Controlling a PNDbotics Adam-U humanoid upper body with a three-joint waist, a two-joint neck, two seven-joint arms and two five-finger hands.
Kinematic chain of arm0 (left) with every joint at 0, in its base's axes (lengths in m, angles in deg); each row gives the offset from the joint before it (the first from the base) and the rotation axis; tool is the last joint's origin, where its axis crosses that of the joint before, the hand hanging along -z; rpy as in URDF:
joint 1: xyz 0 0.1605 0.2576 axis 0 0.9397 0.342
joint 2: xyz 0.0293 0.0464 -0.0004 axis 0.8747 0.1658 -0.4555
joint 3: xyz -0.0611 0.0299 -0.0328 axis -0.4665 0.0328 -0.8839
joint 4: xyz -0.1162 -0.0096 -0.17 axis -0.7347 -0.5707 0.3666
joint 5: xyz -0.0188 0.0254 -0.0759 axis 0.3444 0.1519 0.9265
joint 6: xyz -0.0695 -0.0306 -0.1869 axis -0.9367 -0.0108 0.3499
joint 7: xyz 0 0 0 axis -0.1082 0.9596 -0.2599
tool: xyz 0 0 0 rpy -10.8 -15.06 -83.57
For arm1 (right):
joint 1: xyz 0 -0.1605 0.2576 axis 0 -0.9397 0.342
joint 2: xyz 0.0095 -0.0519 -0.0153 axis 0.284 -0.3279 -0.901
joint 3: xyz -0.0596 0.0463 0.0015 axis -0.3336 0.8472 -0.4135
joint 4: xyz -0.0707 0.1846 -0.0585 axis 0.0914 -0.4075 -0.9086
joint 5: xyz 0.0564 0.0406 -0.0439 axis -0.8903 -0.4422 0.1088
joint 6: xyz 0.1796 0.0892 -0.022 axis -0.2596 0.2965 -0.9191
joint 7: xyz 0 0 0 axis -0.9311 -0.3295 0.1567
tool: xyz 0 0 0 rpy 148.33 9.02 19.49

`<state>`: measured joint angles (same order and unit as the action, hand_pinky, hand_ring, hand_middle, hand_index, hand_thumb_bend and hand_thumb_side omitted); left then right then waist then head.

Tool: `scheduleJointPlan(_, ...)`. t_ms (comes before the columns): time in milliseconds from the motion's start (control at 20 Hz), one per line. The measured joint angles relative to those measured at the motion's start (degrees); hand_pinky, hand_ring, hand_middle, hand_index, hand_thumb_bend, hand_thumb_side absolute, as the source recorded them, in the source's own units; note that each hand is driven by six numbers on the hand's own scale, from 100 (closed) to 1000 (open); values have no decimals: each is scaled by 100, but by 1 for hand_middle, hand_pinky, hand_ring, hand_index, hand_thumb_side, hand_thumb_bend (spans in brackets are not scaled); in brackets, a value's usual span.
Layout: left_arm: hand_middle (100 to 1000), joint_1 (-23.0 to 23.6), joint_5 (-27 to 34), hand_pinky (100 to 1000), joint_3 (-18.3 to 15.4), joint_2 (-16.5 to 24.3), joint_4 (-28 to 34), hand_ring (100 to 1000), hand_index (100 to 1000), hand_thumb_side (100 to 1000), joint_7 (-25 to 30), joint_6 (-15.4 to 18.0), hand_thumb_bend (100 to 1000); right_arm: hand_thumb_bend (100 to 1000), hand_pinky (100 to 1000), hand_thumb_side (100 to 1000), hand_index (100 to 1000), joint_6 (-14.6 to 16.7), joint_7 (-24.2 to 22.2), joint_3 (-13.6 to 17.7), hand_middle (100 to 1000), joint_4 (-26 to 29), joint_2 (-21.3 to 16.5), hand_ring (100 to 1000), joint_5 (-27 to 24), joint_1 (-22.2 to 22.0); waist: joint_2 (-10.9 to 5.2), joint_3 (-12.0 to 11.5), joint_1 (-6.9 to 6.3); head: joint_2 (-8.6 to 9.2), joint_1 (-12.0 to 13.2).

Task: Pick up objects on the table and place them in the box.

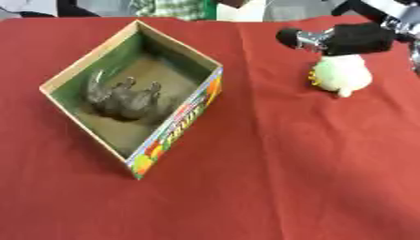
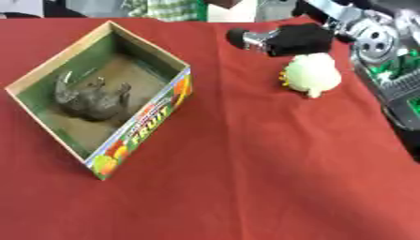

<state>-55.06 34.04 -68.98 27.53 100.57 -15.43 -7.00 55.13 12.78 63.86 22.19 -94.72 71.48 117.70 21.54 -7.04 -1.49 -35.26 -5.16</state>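
A pale, rounded plush toy [image 1: 341, 75] with yellow bits on its left side lies on the red cloth at the right rear. My right hand [image 1: 357, 38] reaches in from the upper right corner and hovers high above the table. The hand is open, with one finger [image 1: 292, 37] sticking out straight to the left, and it holds nothing. The cardboard box [image 1: 176, 119] with fruit print on its side stands askew at the left. A grey toy animal [image 1: 123, 97] lies inside it on its bottom. My left hand shows in no view.
The table is covered by a red cloth [image 1: 311, 178]. At the right edge, in the right eye view, is my own right arm with green parts [image 2: 398, 89]. People's clothing shows along the far edge.
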Motion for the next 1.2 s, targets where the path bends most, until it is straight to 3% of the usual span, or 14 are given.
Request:
scheduleJointPlan(500,885,15,0,687,-15,-3,1,884,901,816,-12,-9,100,565,852,668,990,109,193,6,905,-662,-54,965,157,-247,4,-1,-74,9,-1)
scheduleJointPlan(1200,883,29,0,685,-17,-5,2,884,901,817,-24,-20,100,607,885,655,996,294,434,75,929,-1380,-54,985,912,-445,29,1,-105,58,50)
